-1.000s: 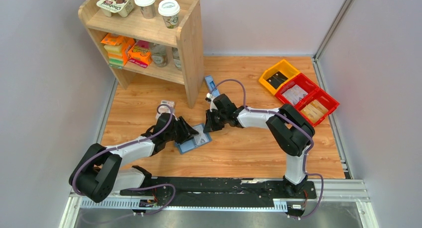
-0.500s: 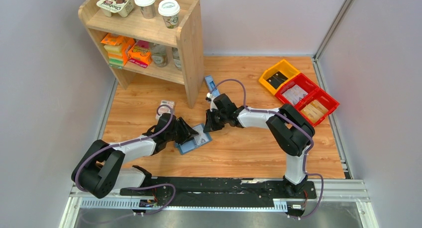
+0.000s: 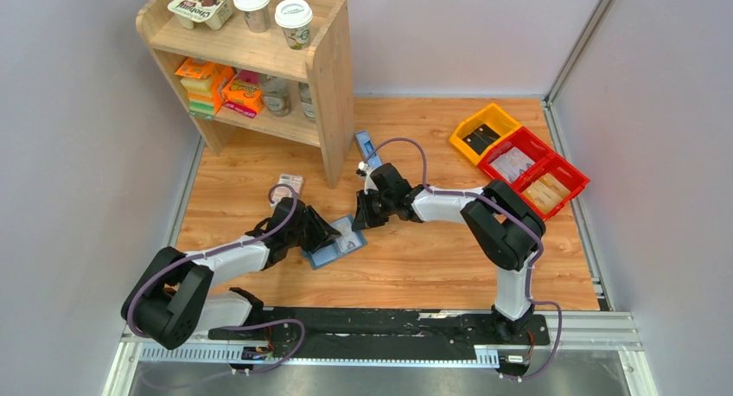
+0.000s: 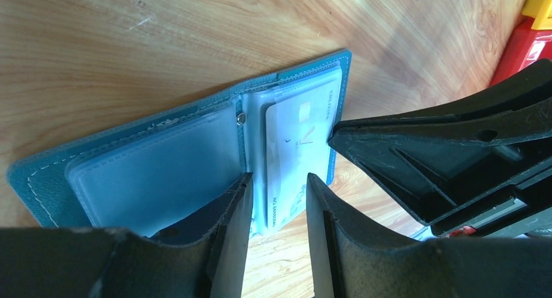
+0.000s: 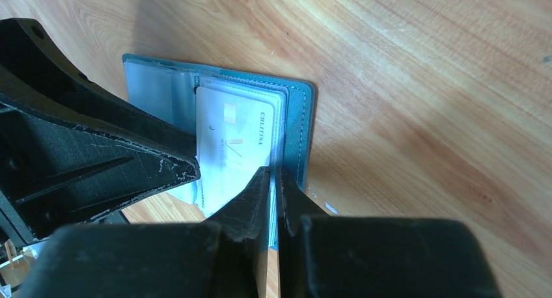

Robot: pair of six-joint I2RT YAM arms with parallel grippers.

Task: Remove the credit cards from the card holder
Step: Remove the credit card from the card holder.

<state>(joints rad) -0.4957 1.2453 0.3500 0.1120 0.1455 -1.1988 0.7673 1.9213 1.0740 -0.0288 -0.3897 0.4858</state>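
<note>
Top external: card holder (image 3: 338, 244) lies open and flat on the table (image 3: 432, 266), in front of the shelf (image 3: 328, 76), between the two grippers. Left gripper (image 3: 321, 232) covers its left part; right gripper (image 3: 361, 220) sits at its far right corner. Card too small to make out here.

Left wrist: holder (image 4: 45, 181) spread open, clear pocket panels up, a white card (image 4: 299, 135) sticking partly out of one pocket. Left gripper (image 4: 276, 184) has jaws partly apart, clamping nothing; the card's near end shows in the gap. Own fingers (image 4: 228, 239) hide the holder's near edge. Right gripper tip (image 4: 342, 138) is at the card's outer edge; touching or just beside, can't tell.

Right wrist: right gripper (image 5: 273, 176) has jaws almost together, only a thin slit, with the tips at the holder's (image 5: 303, 116) edge beside the card (image 5: 228, 142). Whether a pocket edge is pinched in the slit can't be told. Left gripper (image 5: 185, 168) blocks the other panel. Card print mostly unreadable; how many cards lie under the top one can't be told.
</note>
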